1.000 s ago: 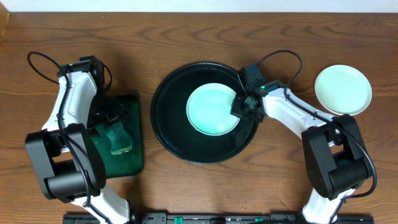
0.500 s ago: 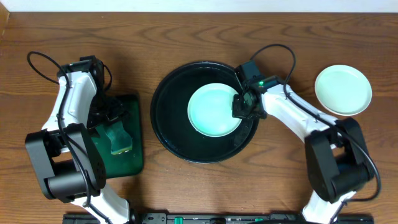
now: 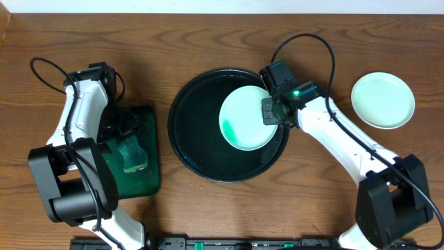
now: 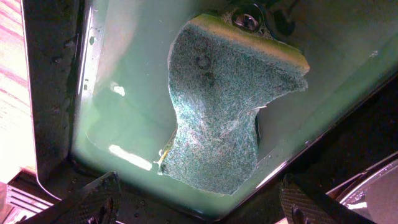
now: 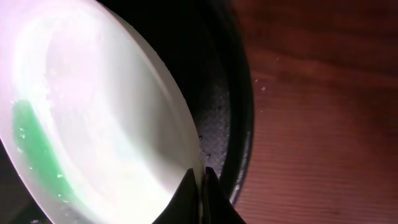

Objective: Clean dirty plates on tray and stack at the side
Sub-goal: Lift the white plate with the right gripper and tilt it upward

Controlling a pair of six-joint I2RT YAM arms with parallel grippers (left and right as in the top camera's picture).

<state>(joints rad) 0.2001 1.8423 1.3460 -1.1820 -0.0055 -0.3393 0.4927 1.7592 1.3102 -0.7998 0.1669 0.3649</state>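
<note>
The wooden table carries a green basin, a round black tray and a pale plate.

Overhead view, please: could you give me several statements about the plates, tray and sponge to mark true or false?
1. The right tool grips the rim of a plate over the tray. True.
2. The tray is square. False: it is round and black.
3. The sponge lies in the green basin. True.
4. The left tool is clamped on the sponge. False: its fingers stand wide apart, off the sponge.
5. The second plate sits in the tray. False: it lies on the table, right of the tray.
</note>
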